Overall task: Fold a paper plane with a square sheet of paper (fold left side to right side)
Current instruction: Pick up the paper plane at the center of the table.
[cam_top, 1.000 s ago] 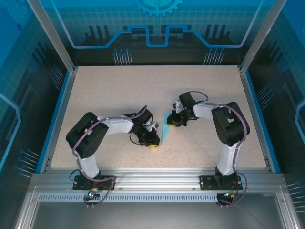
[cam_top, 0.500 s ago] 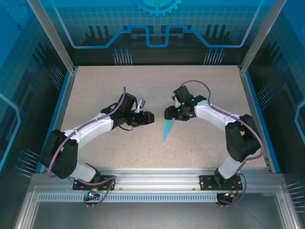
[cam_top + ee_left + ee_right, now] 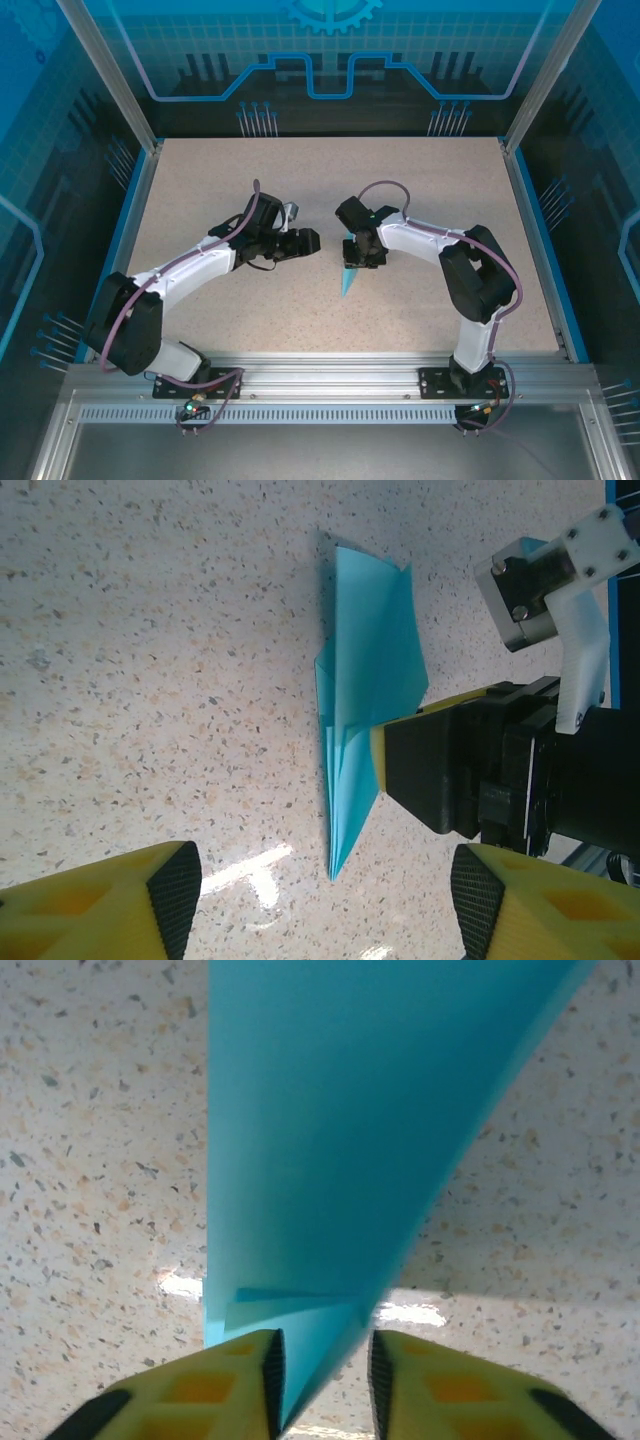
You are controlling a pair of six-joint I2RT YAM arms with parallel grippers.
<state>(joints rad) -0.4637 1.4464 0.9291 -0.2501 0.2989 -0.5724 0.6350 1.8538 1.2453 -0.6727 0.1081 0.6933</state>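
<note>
The paper plane [image 3: 346, 279] lies on the speckled table as a slim light-blue dart with its tip toward the near edge. My right gripper [image 3: 358, 257] is down over its wide end. In the right wrist view the creased paper plane [image 3: 350, 1110] runs between the yellow fingers [image 3: 230, 1385] of the right gripper [image 3: 322, 1380]. Its jaws stand narrowly apart, with table showing beside the paper. My left gripper [image 3: 311, 243] hovers just left of the plane, open. In the left wrist view the plane [image 3: 370, 670] lies ahead of the wide-open left gripper [image 3: 320, 905].
The beige tabletop [image 3: 220, 180] is bounded by blue rails [image 3: 125, 240] on the left and right and by an aluminium frame [image 3: 320, 375] at the near edge. Both arm bases stand on that frame. The right gripper's black finger [image 3: 440, 770] rests on the plane's right side.
My left gripper left the plane's tip, moved back and left, and opened. My right gripper opened, lifted off, then came back down over the wide end with its jaws narrowing.
</note>
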